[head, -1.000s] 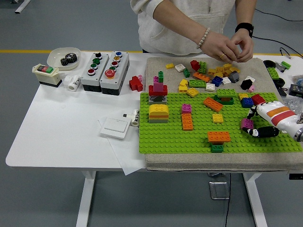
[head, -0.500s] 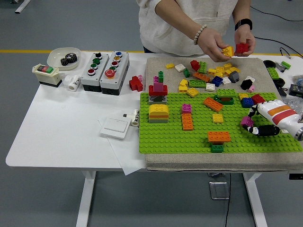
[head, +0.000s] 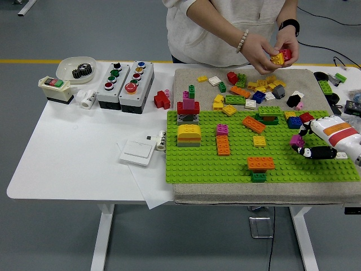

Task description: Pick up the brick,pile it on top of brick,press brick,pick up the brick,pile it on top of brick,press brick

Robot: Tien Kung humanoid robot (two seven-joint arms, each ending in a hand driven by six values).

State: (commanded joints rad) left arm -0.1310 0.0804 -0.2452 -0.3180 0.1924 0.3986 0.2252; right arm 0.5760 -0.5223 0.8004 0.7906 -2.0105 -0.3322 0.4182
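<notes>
clearly the right robot hand (head: 299, 145) had its fingertips closed on a small magenta brick (head: 296, 140), held just above the right part of the green baseplate (head: 225, 166). the left robot hand was not in view.

judging by its look, the magenta brick was a light, rigid plastic piece with smooth, slightly slippery sides, so a pinch across two opposite side walls seemed the sensible hold, leaving the studded top and hollow underside free for mating. it seemed unlikely to deform or break, though it could twist out of a shallow fingertip grip when pressed down.

to the left of the robot hand, well apart, sat an orange brick (head: 260, 163) with a small green brick (head: 259, 177) just beneath it, and further left an orange stack (head: 223, 144) and a yellow-topped stack (head: 189, 135). just beyond the robot hand lay a blue brick (head: 294, 122) and a red brick (head: 307, 118).

the baseplate rested on a beige mat (head: 237, 195) on the white table (head: 73, 164), giving a studded, firm bed for pressing. across the table, a person's hands (head: 271, 51) held a yellow and a red brick together above a loose pile of bricks (head: 254, 87). far to the left stood two button boxes (head: 125, 79).
</notes>
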